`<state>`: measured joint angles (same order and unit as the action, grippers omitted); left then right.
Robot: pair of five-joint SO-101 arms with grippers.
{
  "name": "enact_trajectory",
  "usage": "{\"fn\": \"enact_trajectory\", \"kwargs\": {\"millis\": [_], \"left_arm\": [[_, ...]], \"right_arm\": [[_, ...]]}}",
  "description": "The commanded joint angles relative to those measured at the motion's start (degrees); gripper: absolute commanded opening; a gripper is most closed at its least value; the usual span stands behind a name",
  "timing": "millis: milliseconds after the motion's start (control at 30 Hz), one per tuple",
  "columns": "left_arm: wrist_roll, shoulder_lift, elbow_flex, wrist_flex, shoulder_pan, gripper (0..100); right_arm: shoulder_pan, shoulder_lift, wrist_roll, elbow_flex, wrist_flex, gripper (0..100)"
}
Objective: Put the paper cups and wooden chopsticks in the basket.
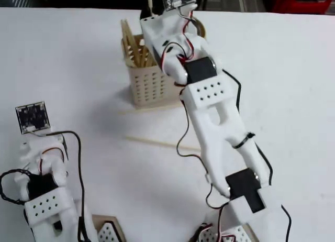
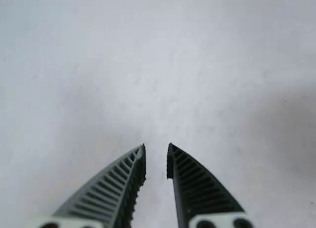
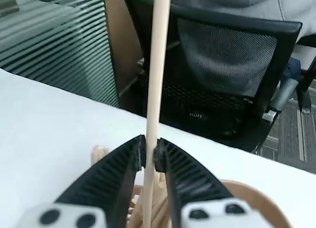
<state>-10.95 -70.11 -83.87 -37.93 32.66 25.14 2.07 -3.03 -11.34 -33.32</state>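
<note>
1. The table (image 1: 293, 85) is a flat, matte white sheet. My left tool (image 2: 156, 154) hangs over a bare patch of it, ribbed dark jaws a narrow slit apart with nothing between them.
2. The right arm (image 1: 220, 121), smooth white plastic with black servos, stretches up the table to the basket.
3. The basket (image 1: 149, 87) is a cream, square-sided tub with perforated walls. It stands upright with its mouth open and a fan of pale chopsticks (image 1: 133, 45) leaning inside.
4. A tan curved rim (image 3: 256, 198) sits just beside the basket, probably a paper cup, though I can't be sure.
5. The right tool (image 3: 149, 154) is clamped on one round, light-wood chopstick (image 3: 159, 65). Its long axis is upright, with its lower end among the sticks in the basket. I judge the release turns on that.
6. A loose chopstick (image 1: 162, 143) lies flat, crosswise, on the near side of the basket. I judge the right arm nearer to it.
</note>
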Motion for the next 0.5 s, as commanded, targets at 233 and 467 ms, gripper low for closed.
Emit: {"fn": "enact_trajectory", "kwargs": {"millis": [233,467], "left_arm": [[0.44,-1.01,2.81,1.41,0.04,9],[0.44,-1.01,2.81,1.41,0.04,9]], "right_arm": [[-0.22,-0.92,0.62,1.05,-2.95,8.0],[0.75,-2.86,0.7,-6.42,-18.95,14.1]]}}
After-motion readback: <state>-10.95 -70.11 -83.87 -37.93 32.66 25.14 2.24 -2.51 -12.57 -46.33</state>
